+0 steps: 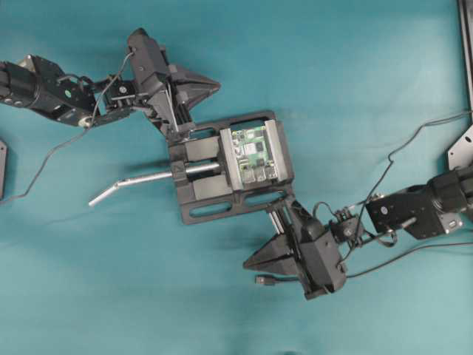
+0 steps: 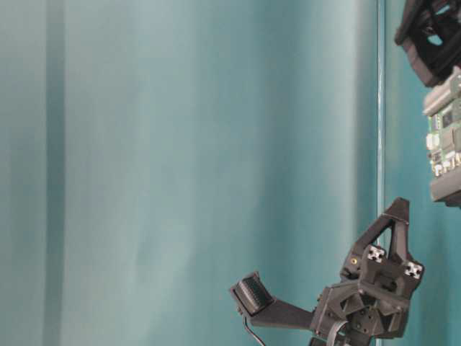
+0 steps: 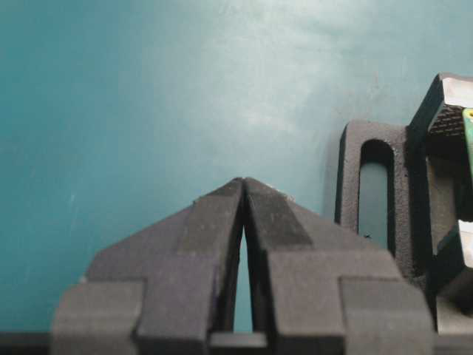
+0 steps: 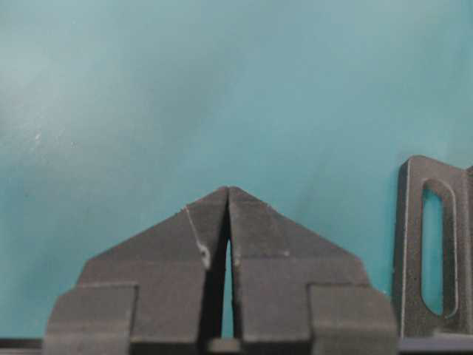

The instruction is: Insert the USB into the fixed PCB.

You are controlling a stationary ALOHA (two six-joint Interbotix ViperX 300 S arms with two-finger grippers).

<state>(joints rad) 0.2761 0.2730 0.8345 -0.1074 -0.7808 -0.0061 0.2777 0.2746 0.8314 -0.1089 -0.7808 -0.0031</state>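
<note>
Both black wedge-tipped pincers, left and right, sit pressed together, empty, flanking the green square PCB clamped in a black vise.

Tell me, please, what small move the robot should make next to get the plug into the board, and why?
Probably the right gripper should open and swing towards the USB plug. Both it and the left gripper are shut and empty, the plug lies loose on the table just beside the right one, and the green board sits clamped in the vise, with nothing plugged in.
</note>
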